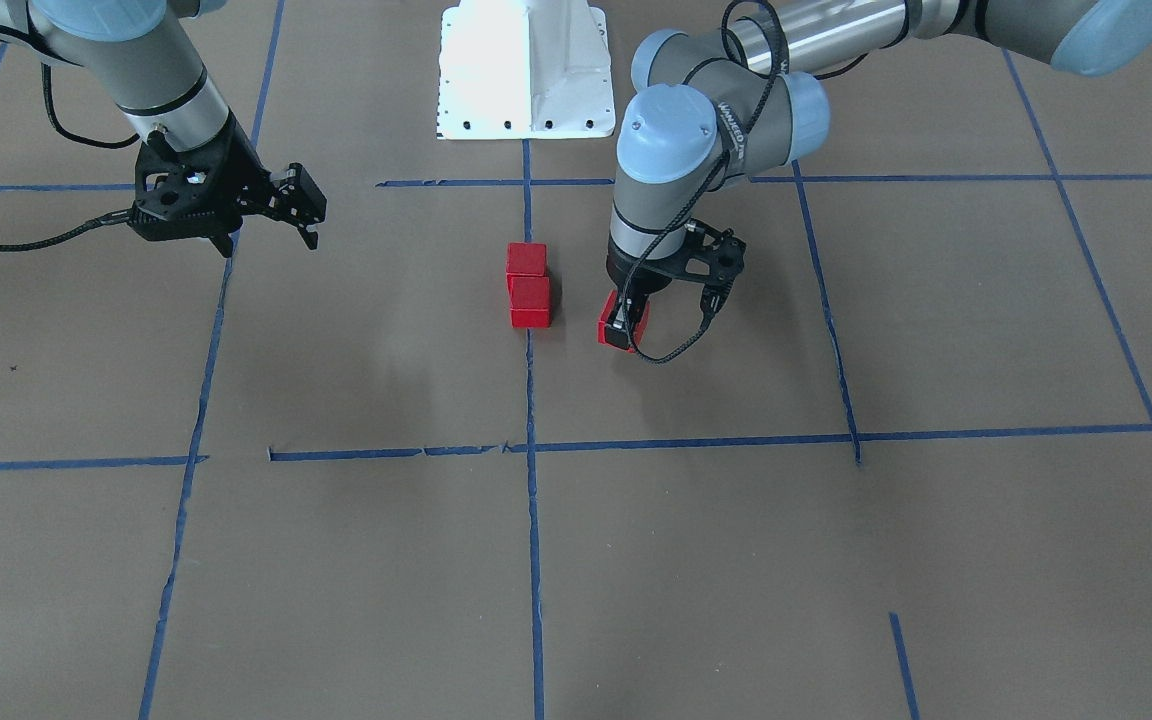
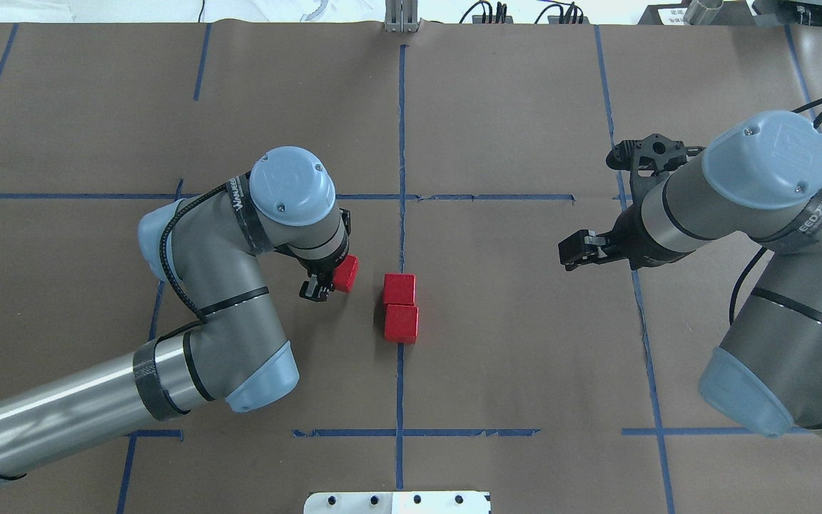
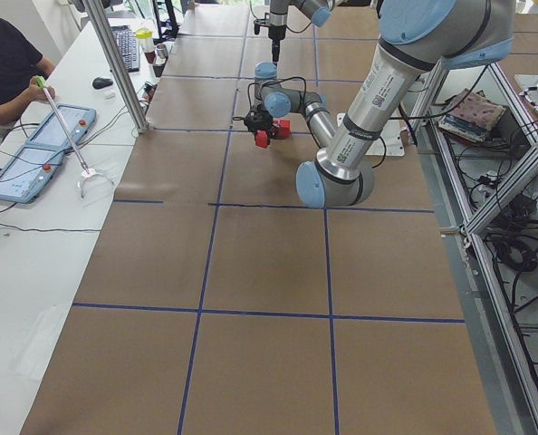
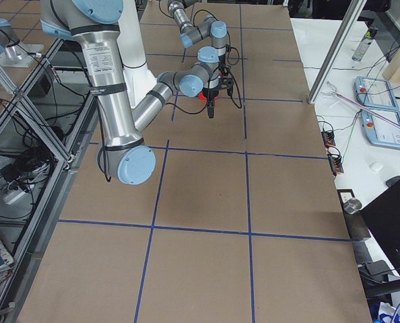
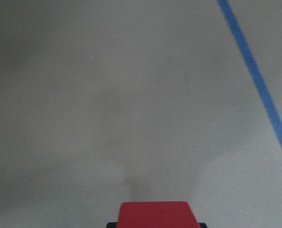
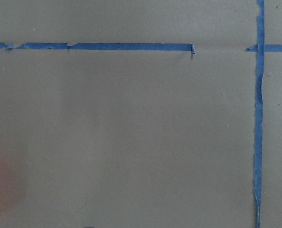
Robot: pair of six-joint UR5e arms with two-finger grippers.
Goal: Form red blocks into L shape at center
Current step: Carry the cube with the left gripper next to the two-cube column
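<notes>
Two small matte bright-red cubes are sitting face to face at the middle of the brown-paper counter, one farther from the robot's base and one nearer to it. Together they are forming a short bar. Its long axis is running along the long straight blue tape line, pointing straight toward and away from the white base plate, and the bar is lying over the line itself. The third red cube is sitting on the robot's left of that bar, about level with the farther cube and a little beyond it. It is separated from the bar by a clear gap of bare paper, and its faces are turning slightly askew to the tape grid. The left pincer is pointing down and gripping this third cube between its black fingers. The cube is down at the counter, though the views are not showing whether it is resting on the paper or hanging just above it. Well apart on the other side, the right pincer is hovering over bare paper between the tape lines of the grid, its fingers standing apart with nothing between them.
</notes>
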